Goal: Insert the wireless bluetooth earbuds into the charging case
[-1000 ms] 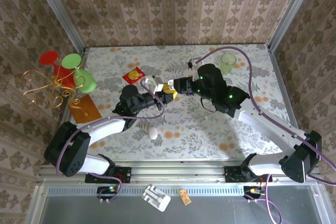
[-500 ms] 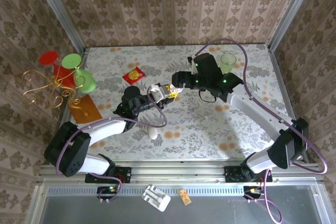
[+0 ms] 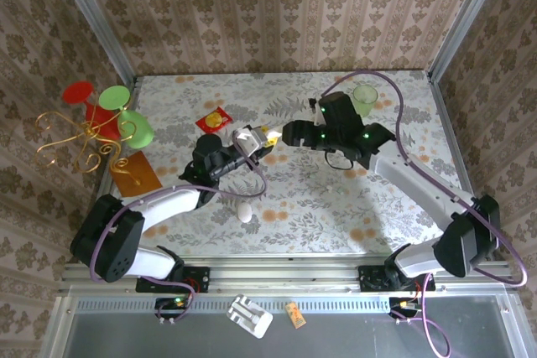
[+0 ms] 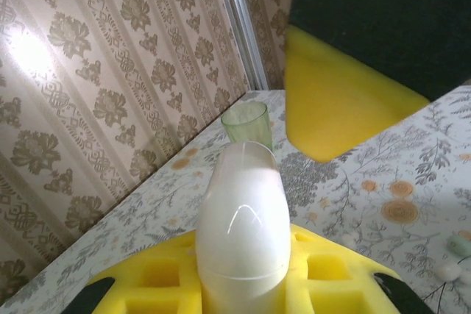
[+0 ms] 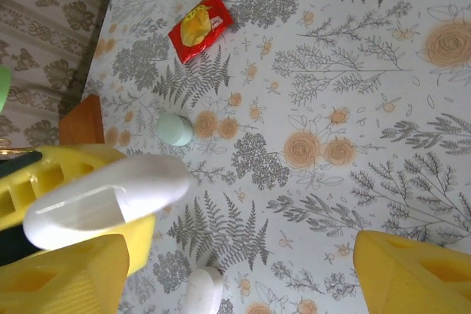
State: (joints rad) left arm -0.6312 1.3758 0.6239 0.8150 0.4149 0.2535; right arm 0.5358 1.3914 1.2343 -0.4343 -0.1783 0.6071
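The left gripper (image 3: 249,143) has its yellow foam-padded jaws clenched on the small white rounded plastic charging case (image 4: 243,229), holding it off the floral-patterned desk (image 5: 353,108) near the middle. The right gripper (image 5: 237,273) hovers just beside the case, its jaws spread wide and grasping nothing. On the desk beneath lie a pale green round disc (image 5: 175,129), a red snack packet (image 5: 199,25) and a white egg-shaped oval (image 5: 202,293).

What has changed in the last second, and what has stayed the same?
The right arm's elbow swung toward the far wall; the right gripper stayed beside the left gripper, which kept holding the charging case. Red packet, green cup and white egg stayed put.
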